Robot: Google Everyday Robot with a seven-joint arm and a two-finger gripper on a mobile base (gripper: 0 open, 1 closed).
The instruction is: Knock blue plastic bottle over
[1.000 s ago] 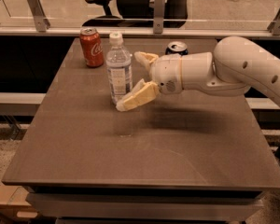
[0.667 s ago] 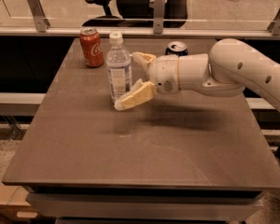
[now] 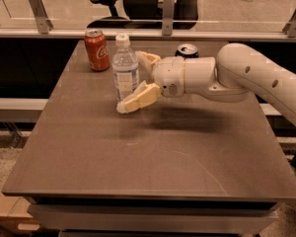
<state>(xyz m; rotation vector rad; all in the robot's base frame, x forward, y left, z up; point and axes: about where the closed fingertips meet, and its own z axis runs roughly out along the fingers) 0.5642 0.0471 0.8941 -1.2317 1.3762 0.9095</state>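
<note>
The blue plastic bottle [image 3: 125, 65] is clear and ribbed, with a white cap and a label. It stands upright on the brown table [image 3: 153, 162] at the back left. My gripper [image 3: 130, 82] reaches in from the right and is open. One tan finger [image 3: 138, 98] lies in front of the bottle's base and the other finger [image 3: 147, 59] is just behind the bottle. The bottle stands between them.
A red Coca-Cola can [image 3: 96, 50] stands just left of the bottle near the back edge. A dark soda can [image 3: 187, 50] stands behind my wrist. My white arm [image 3: 256, 80] crosses the table's right side. A glass rail and office chairs lie beyond.
My gripper has shifted slightly left, so the front finger reaches further past the bottle's base. The bottle still stands upright in the same spot.
</note>
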